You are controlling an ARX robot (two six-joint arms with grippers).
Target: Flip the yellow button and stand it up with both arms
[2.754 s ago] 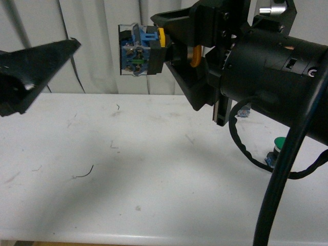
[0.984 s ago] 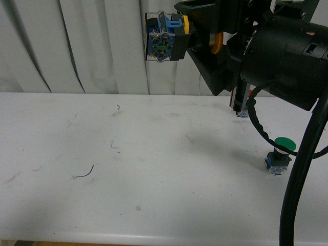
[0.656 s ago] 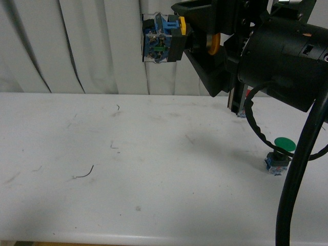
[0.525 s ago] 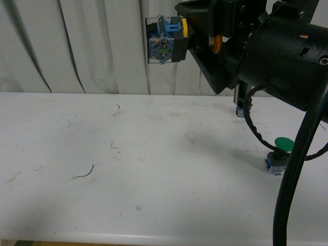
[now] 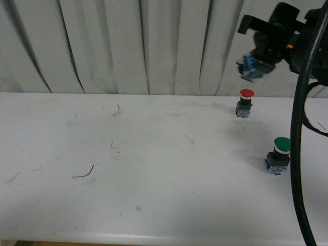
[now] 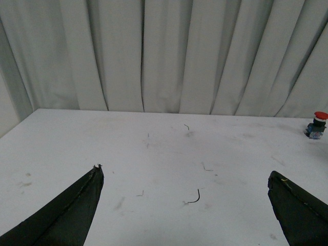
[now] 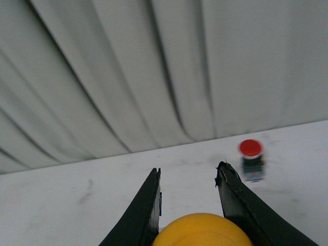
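Position of the yellow button (image 5: 252, 66): off the table (image 5: 154, 205), carried in the air by the right gripper (image 5: 260, 51), high at the right of the front view and in front of the curtain (image 5: 128, 46). We note its blue contact block sticking out of the dark gripper, tilted and pointing down toward the table. It hangs above the red-capped button (image 5: 246, 102), clear of it.

Right wrist view: the round yellow cap (image 7: 202, 231) sits between the two black fingers (image 7: 146, 210), facing the wrist camera. The fingers stand close on either side of it, so the jaws are narrowed onto the button, with only a small gap showing out toward the tips. The contact points themselves fall at the picture's edge and we cannot see them.

Left gripper (image 6: 184, 174): not in the front view. In the left wrist view its two dark fingertips sit at opposite sides of the picture, spread wide. We see nothing between them but bare table and a small curl of wire scrap (image 6: 193, 197). It holds nothing.

Other items: the red-capped button stands upright near the far edge of the table, by the curtain. The green-capped button (image 5: 279, 155) stands upright nearer the robot and further right, well apart from the red one. A black cable (image 5: 296, 154) runs down the right side of the front view, passing just beside the green-capped button in the picture.
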